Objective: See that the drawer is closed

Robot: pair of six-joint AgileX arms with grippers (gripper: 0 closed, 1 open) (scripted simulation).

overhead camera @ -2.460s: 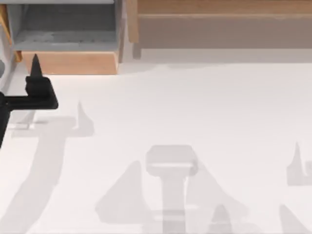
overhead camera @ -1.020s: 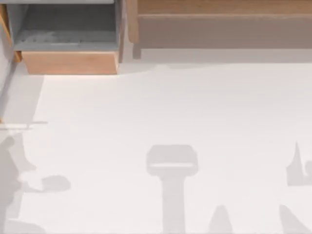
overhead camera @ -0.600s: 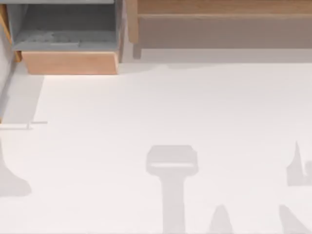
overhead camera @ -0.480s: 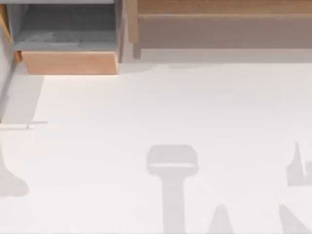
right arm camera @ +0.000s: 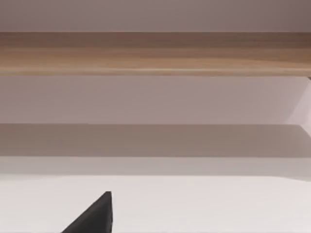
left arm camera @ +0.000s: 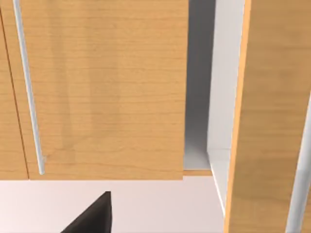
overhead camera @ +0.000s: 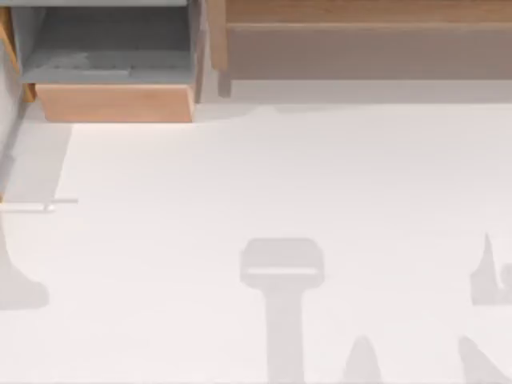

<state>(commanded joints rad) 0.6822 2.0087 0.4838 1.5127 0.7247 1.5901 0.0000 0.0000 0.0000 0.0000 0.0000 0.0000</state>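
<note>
From the top view, we found the drawer (overhead camera: 112, 76) at the far left of the table (overhead camera: 280, 176), standing pulled out from its housing. Its light tan wood front panel (overhead camera: 114, 102) faced the near side, and behind it the grey inner walls and grey speckled floor lay open to view. To its right, along the far edge, ran the wider wooden cabinet (overhead camera: 364, 36) with its long tan-grey panel, set just beside the drawer with a narrow gap between them. Grey shadows of the arms fell across the near half of the white table.

From the left wrist view, we recorded a tan wood panel (left arm camera: 102, 87) carrying a slim light-coloured bar handle (left arm camera: 26, 92), and a second wood panel (left arm camera: 269, 111) beside it, a grey and white recess showing between the two. A dark fingertip of our left gripper (left arm camera: 95, 216) showed against the white surface; we could not tell whether that gripper was open or closed.

From the right wrist view, we saw the long cabinet's wood edge (right arm camera: 155, 53) across the far side of the table. A dark fingertip of our right gripper (right arm camera: 95, 216) showed likewise; its state could not be told.
</note>
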